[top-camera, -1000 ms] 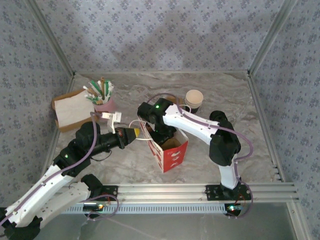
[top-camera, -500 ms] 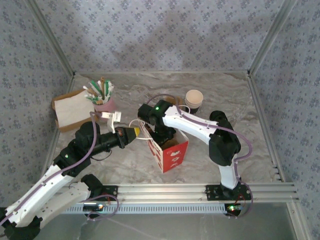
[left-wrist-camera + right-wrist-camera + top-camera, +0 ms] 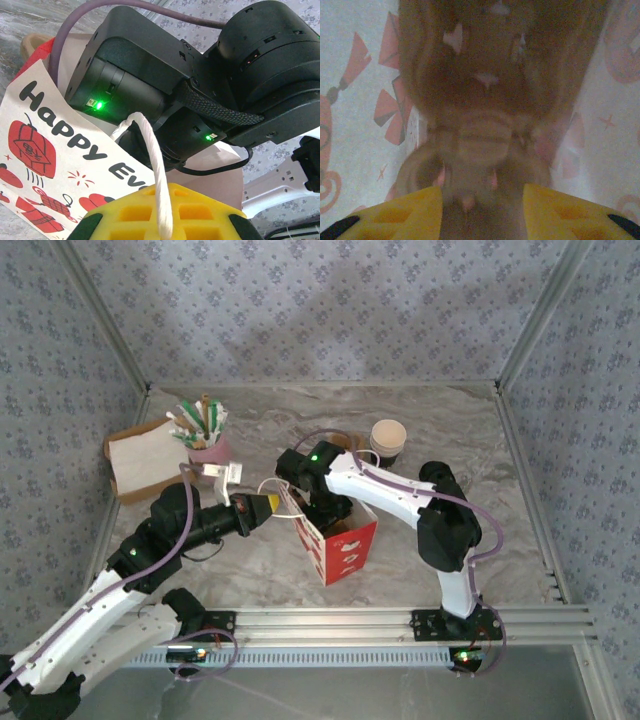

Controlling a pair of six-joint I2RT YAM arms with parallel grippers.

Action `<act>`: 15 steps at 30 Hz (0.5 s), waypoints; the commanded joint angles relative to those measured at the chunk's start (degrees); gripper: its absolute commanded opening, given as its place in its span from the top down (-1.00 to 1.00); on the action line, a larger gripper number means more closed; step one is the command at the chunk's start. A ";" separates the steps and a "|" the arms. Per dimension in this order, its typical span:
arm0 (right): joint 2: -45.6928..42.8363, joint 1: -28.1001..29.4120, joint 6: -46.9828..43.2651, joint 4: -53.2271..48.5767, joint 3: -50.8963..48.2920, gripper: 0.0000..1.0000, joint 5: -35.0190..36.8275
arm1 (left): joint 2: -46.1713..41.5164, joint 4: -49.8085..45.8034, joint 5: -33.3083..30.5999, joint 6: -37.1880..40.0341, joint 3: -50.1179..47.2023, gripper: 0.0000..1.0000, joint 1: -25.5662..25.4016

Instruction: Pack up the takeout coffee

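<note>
**Right gripper**: the yellow fingers stand parted, and you can see nothing plainly pinched between them. They are sunk into the mouth of the red paper bag, pointing down its inside.

**Takeout coffee**: you cannot make it out cleanly. Below the right fingers, inside the bag, lies a blurred rounded brown shape. It is probably the cup sitting low in the bag, but the right wrist view is too soft to be sure.

**Left gripper**: closed tight on the bag's white rope handle. It draws the handle toward the left so the bag mouth stays open for the other arm.

**Bag**: upright on the marble table, between the two arms, with its printed face toward the left wrist camera.

**Elsewhere**: a tan-topped cup stands behind the bag, well apart from both grippers.

**Step in hand**: by the look of it, you are setting the coffee down inside the bag and letting go.

**Next move**: lift the right arm straight up and out, fingers wide enough not to catch the cup or the bag wall. Hold the handle with the left until the right is out, or the bag may tip.
</note>
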 commanded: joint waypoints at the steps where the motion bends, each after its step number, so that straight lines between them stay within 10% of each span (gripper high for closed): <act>1: -0.88 -0.02 0.94 -3.03 1.43 -0.03 -0.15 | -0.19 1.60 -0.95 0.66 0.05 1.00 -0.28; 15: -6.16 0.06 2.64 -4.21 5.34 -0.46 0.42 | 1.63 1.81 -1.39 1.08 0.46 1.00 -0.36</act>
